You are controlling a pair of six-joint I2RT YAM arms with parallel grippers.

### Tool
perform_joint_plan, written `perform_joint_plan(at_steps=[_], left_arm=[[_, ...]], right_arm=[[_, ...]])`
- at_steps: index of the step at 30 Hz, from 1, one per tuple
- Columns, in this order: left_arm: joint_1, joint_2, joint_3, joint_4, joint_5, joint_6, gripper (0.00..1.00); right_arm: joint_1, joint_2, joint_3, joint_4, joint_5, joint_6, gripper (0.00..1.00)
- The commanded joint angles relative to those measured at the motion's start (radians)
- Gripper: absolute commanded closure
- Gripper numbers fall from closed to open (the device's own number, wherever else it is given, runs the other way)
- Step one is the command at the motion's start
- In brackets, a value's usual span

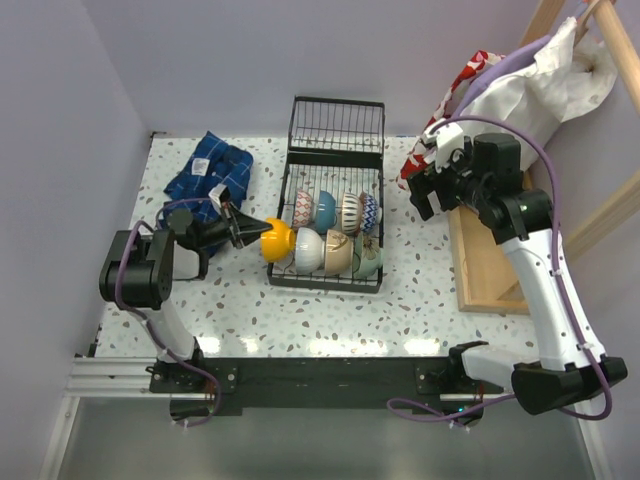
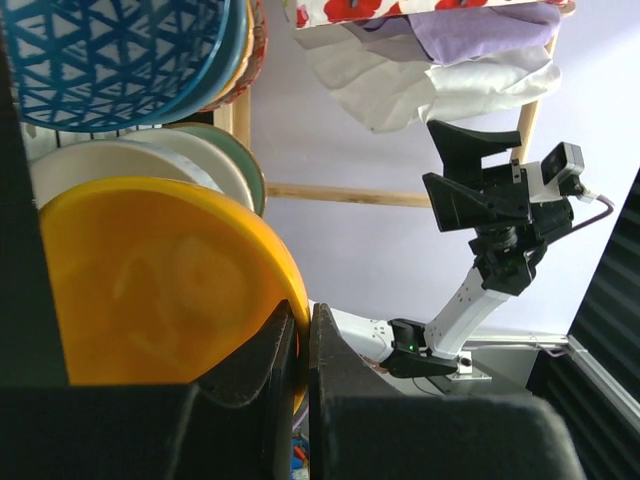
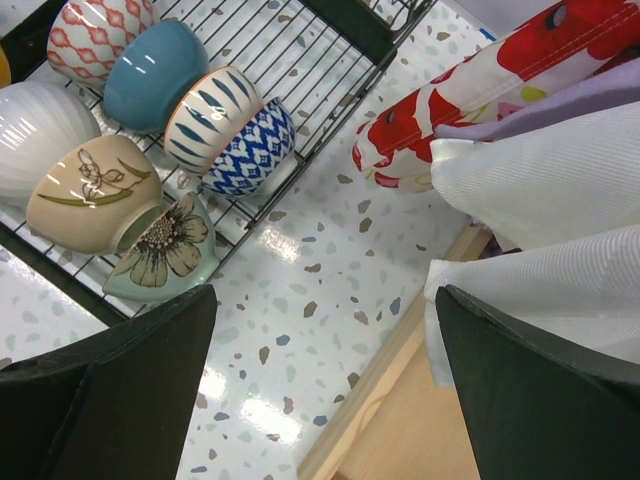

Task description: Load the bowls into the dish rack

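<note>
Left gripper (image 1: 243, 228): closed tight on the rim of the yellow bowl (image 1: 277, 240).
Yellow bowl: on its side at the left end of the dish rack's (image 1: 325, 284) front row, just beside the white bowl (image 1: 308, 250).
Front row: white bowl, tan bowl (image 1: 338, 252), green flowered bowl (image 1: 367, 258), all on their sides.
Back row: four more bowls (image 1: 349, 212), plain blue and patterned.
Right gripper (image 1: 428, 192): fingers spread wide, holding nothing, above the table (image 1: 250, 310) right of the rack.
Far end: the rack's upright wire panel; blue cloth (image 1: 212, 168) to its left.

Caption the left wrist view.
Left gripper clamps the rim of the yellow bowl beside racked bowls; right gripper open beyond.
</note>
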Motion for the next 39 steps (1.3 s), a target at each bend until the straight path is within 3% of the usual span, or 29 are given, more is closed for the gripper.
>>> perform_joint_plan(at_steps=[1, 8, 13, 19, 26, 31, 33, 34, 35, 36, 39], left_arm=[[0.01, 0.041, 0.04, 0.443, 0.017, 0.045, 1.0], [0.002, 0.116, 0.088, 0.403, 0.052, 0.089, 1.0], [-0.009, 0.114, 0.087, 0.243, 0.058, 0.23, 1.0], [-0.059, 0.053, 0.108, -0.104, 0.057, 0.494, 1.0], [-0.061, -0.007, 0.166, -0.712, 0.003, 0.905, 0.96], [-0.063, 0.016, 0.148, -0.669, 0.021, 0.901, 0.95], [-0.061, 0.031, 0.116, -0.577, 0.025, 0.82, 0.95], [-0.061, 0.05, 0.093, -0.507, 0.022, 0.765, 0.95], [-0.061, 0.056, 0.065, -0.306, 0.017, 0.698, 0.95], [-0.061, 0.064, 0.01, -0.21, 0.003, 0.582, 0.95], [-0.064, 0.088, -0.005, -0.097, -0.032, 0.525, 0.95]], right_arm=[[0.001, -0.039, -0.014, 0.012, 0.027, -0.02, 0.04], [-0.001, -0.044, -0.036, 0.024, 0.03, -0.021, 0.04], [-0.001, -0.047, -0.051, 0.027, 0.03, -0.021, 0.03], [-0.001, -0.056, -0.072, 0.035, 0.035, -0.023, 0.03], [0.001, -0.061, -0.092, 0.05, 0.035, -0.02, 0.03], [-0.002, -0.064, -0.106, 0.056, 0.03, -0.013, 0.02], [-0.001, -0.066, -0.109, 0.056, 0.033, -0.013, 0.02], [-0.001, -0.066, -0.108, 0.055, 0.032, -0.013, 0.02], [-0.001, -0.067, -0.108, 0.052, 0.033, -0.015, 0.02], [-0.001, -0.069, -0.108, 0.049, 0.035, -0.017, 0.03], [0.0, -0.075, -0.108, 0.035, 0.043, -0.023, 0.02]])
